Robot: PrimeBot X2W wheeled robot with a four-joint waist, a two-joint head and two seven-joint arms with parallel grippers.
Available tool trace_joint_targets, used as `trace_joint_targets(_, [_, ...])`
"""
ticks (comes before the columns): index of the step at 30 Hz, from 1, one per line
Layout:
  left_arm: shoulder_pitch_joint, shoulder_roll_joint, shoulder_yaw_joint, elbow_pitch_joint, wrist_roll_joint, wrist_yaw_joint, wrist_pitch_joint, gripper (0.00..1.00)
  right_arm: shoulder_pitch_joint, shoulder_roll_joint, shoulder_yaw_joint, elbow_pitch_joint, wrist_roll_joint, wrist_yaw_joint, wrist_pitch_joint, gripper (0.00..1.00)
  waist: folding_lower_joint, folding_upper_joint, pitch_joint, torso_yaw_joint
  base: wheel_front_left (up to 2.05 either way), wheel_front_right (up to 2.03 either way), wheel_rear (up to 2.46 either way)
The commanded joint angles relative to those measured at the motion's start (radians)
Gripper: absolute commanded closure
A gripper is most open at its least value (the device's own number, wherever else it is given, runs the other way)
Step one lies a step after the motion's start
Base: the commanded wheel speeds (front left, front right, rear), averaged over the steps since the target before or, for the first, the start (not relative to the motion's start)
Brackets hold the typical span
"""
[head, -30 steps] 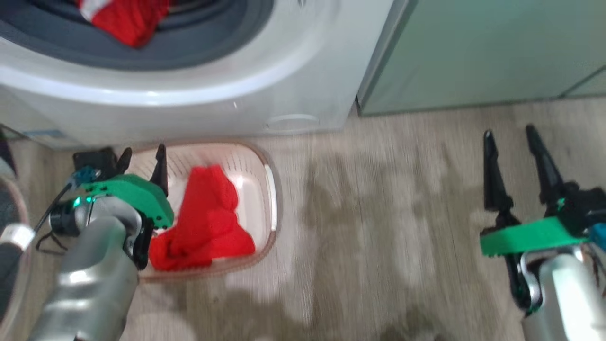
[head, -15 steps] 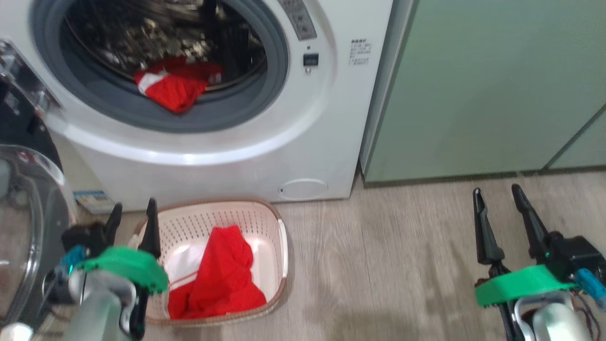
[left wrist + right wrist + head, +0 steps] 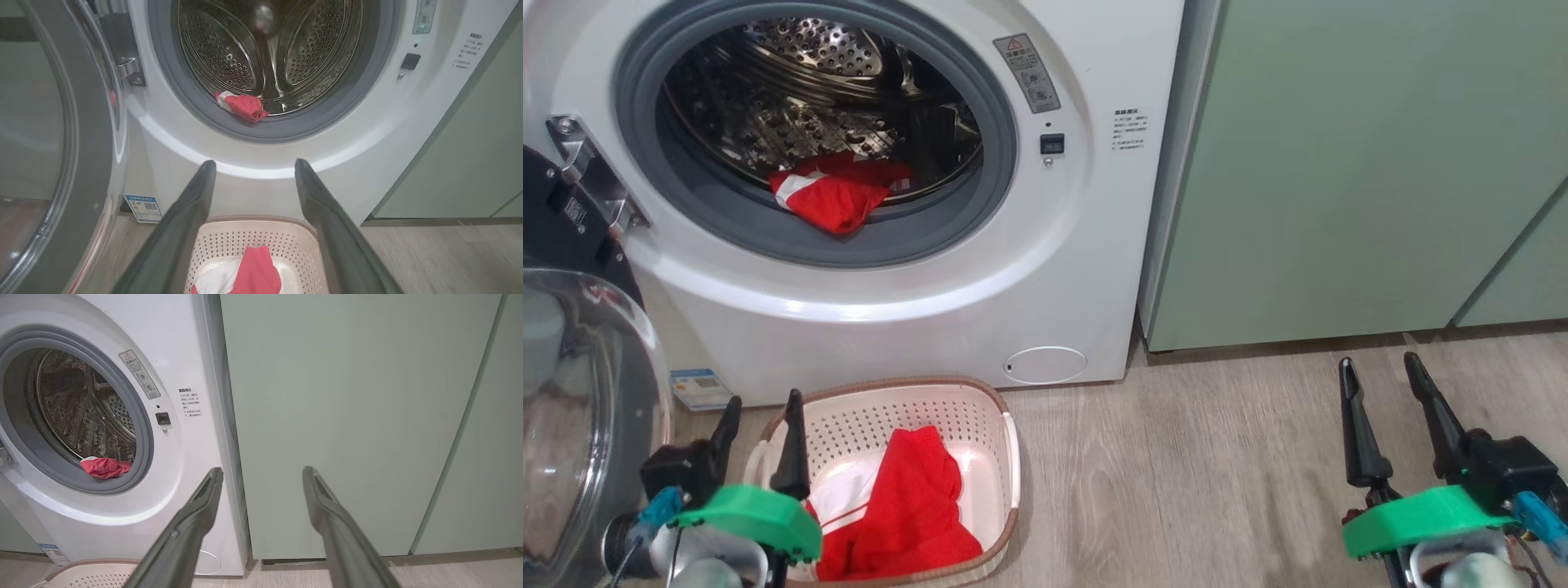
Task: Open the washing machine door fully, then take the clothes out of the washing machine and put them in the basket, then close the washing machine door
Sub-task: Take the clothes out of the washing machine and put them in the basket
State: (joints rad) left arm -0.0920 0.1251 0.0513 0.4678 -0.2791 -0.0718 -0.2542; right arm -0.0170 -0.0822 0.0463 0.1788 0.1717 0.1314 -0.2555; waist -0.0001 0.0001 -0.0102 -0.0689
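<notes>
The clothes (image 3: 907, 498) lie heaped in the basket (image 3: 915, 384) on the floor (image 3: 1176, 490) before the washing machine (image 3: 915, 302); another red piece (image 3: 833, 192) rests at the front lip of the drum (image 3: 809, 98). The washing machine door (image 3: 572, 408) hangs open at the left. Over the basket's near corner the left gripper (image 3: 764, 400) is spread wide and empty, as is the right gripper (image 3: 1378, 361) over bare floor

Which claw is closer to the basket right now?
Left. The left claw is just above the basket's left edge; the right claw is well off to the basket's right, above the floor.
</notes>
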Motion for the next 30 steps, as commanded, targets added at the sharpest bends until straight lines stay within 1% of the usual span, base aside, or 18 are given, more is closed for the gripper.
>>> trace_joint_targets(1, [-0.025,0.010,0.040,-0.042,0.015,0.000,-0.008,0.00,-0.014,-0.001,0.015,-0.030,0.007,-0.001,-0.006,0.00,0.0001,-0.0001,0.001,0.001,0.00,0.00,0.00])
trace_joint_targets(8, [-0.013,-0.014,0.049,-0.065,0.039,-0.001,-0.008,0.00,-0.015,0.000,0.012,-0.030,0.007,-0.001,-0.006,0.00,0.0001,-0.0001,0.001,0.006,0.00,0.00,0.00])
trace_joint_targets(16, [-0.018,-0.022,0.059,-0.066,0.059,-0.006,-0.008,0.00,-0.019,-0.003,0.013,-0.033,0.006,-0.001,-0.006,0.00,0.0001,-0.0001,0.007,0.005,0.00,0.00,0.00])
trace_joint_targets(19, [-0.035,-0.025,0.051,-0.046,0.073,-0.003,-0.008,0.00,-0.023,-0.003,0.014,-0.035,0.006,-0.001,-0.006,0.00,0.0001,-0.0001,0.017,0.003,0.00,0.00,0.00])
trace_joint_targets(24, [-0.123,-0.010,0.005,0.032,0.120,0.012,0.020,0.00,-0.032,-0.002,0.018,-0.040,0.006,-0.001,-0.006,0.00,0.0001,-0.0001,0.058,-0.011,0.00,0.00,0.00])
trace_joint_targets(27, [-0.215,-0.001,-0.013,0.069,0.140,0.031,0.071,0.00,-0.058,-0.003,0.021,-0.045,0.005,-0.001,-0.006,0.00,0.0001,-0.0001,0.106,-0.026,0.00,0.00,0.00])
trace_joint_targets(30, [-0.313,0.017,-0.039,0.117,0.175,0.053,0.149,0.00,-0.088,-0.002,0.026,-0.046,0.005,-0.001,-0.006,0.00,0.0001,-0.0001,0.154,-0.053,0.00,0.00,0.00])
